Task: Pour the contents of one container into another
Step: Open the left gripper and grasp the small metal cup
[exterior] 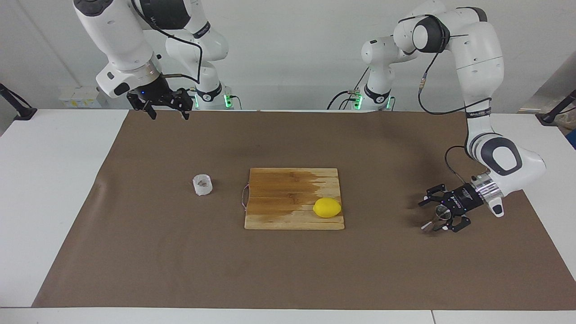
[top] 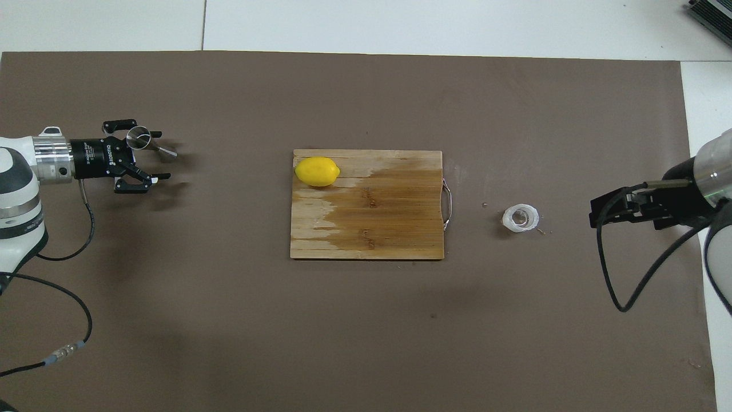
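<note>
The steel jigger (exterior: pixel 435 218) (top: pixel 147 143) stands on the brown mat at the left arm's end of the table. My left gripper (exterior: pixel 432 217) (top: pixel 159 154) is low at the mat and open. Its fingers reach along both sides of the jigger, and whether they touch it I cannot tell. The small clear cup (exterior: pixel 202 185) (top: pixel 520 218) stands alone on the mat toward the right arm's end, beside the board's handle. My right gripper (exterior: pixel 168 116) (top: pixel 597 213) hangs open and empty, high over the mat's right end, and waits.
A wooden cutting board (exterior: pixel 283 189) (top: pixel 372 223) with a wet patch lies at the mat's middle. A yellow lemon (exterior: pixel 327 208) (top: pixel 317 171) rests on the board's corner nearest the jigger. A cable hangs in the air from the left arm.
</note>
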{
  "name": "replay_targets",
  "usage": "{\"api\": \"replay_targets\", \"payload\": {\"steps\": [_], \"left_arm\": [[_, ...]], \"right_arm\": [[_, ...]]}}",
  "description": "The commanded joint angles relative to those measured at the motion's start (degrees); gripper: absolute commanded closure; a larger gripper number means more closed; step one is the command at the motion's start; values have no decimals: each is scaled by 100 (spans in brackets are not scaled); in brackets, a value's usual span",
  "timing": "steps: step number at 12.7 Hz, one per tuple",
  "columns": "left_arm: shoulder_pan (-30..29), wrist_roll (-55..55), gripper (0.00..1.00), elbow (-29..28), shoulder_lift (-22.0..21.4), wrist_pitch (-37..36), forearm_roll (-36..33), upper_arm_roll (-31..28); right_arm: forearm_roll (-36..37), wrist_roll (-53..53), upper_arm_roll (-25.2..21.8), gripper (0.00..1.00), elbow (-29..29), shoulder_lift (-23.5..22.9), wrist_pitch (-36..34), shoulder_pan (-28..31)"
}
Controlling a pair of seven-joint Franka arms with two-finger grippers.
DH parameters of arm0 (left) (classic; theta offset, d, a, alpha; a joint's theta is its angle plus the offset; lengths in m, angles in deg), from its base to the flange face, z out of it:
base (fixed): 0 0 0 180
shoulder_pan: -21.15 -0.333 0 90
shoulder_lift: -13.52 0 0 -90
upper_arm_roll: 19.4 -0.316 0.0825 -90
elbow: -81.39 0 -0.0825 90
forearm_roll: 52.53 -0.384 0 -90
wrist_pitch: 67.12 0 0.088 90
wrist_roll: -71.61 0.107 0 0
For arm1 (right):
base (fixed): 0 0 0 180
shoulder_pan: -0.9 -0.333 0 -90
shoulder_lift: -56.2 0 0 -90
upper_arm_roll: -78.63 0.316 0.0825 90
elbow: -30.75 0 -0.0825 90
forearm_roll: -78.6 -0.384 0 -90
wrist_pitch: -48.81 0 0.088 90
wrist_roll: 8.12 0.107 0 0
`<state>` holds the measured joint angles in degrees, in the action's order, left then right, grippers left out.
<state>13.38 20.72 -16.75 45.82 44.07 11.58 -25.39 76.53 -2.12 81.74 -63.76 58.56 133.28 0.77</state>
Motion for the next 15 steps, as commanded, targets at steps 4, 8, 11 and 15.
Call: {"api": "replay_targets", "payload": {"steps": [4,8,11,15], "left_arm": [[-120,89,90,-329,-250,175,418,-60],[-243,-8,100,-285,-355,87,471,-51],[-7,-472,100,-285,-662,78,471,-51],[704,-930,100,-399,-1242,-27,462,-51]], "right_arm": [[-13,104,31,0,3,36,16,57],[-13,104,31,0,3,36,16,57],[-13,104,31,0,3,36,16,57],[-13,104,31,0,3,36,16,57]]}}
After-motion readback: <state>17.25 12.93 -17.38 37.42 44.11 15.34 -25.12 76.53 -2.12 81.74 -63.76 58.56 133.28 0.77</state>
